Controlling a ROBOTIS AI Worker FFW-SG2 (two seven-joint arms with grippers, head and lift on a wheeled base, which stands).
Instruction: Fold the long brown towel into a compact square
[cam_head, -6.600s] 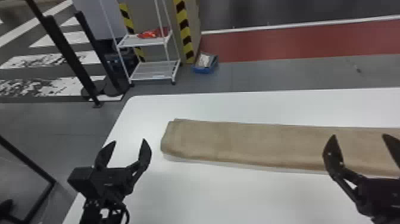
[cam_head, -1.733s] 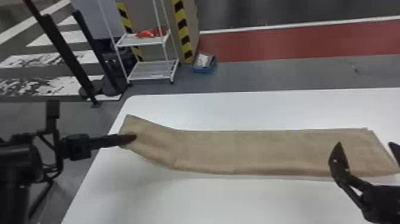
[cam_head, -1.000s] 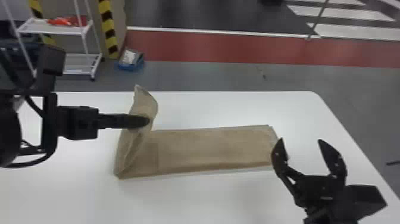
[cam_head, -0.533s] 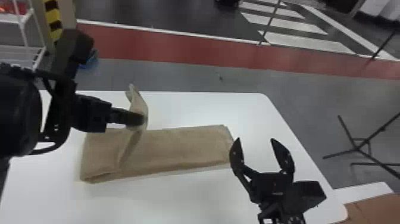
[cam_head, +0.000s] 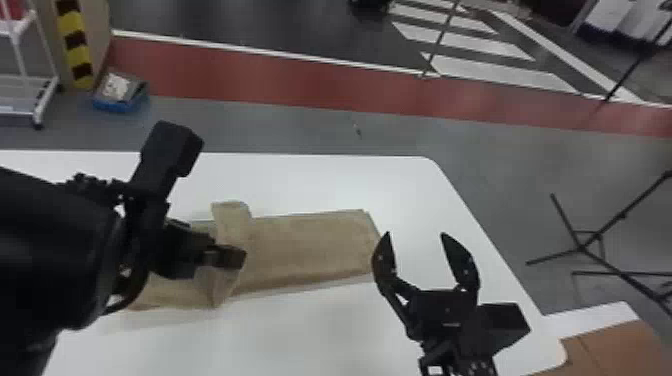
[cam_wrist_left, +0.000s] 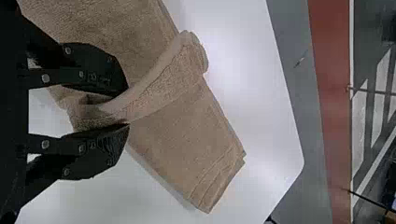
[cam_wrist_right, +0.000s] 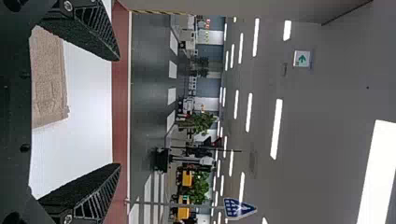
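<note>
"Two fingers of the left gripper (cam_wrist_left: 127, 106) pinch a gathered part of the brown towel (cam_head: 310, 245), one on each face of the cloth. What is the purpose of this grip?"

"It raises the lifted end (cam_head: 231, 220) above the layer beneath, presumably so that this end can be laid over toward the opposite one without dragging the lower cloth."

"State the condition of the right gripper (cam_head: 416, 235)."

"Its fingers are spread, with nothing between them. They point forward, above the table and near the towel's right-hand end; they do not touch it. The gripper could presumably be lowered to steady that end if the cloth slips."

"Where is the remainder of the towel?"

"Flat on the white table (cam_head: 325, 185), as a long strip. Its edges show stacked layers, so the lengthwise fold appears complete. The crosswise fold is probably the step in hand."

"Is any caution required?"

"Yes. An early release may leave the fold short or skewed. Align the long edges, lower the end, then open the fingers."
</note>
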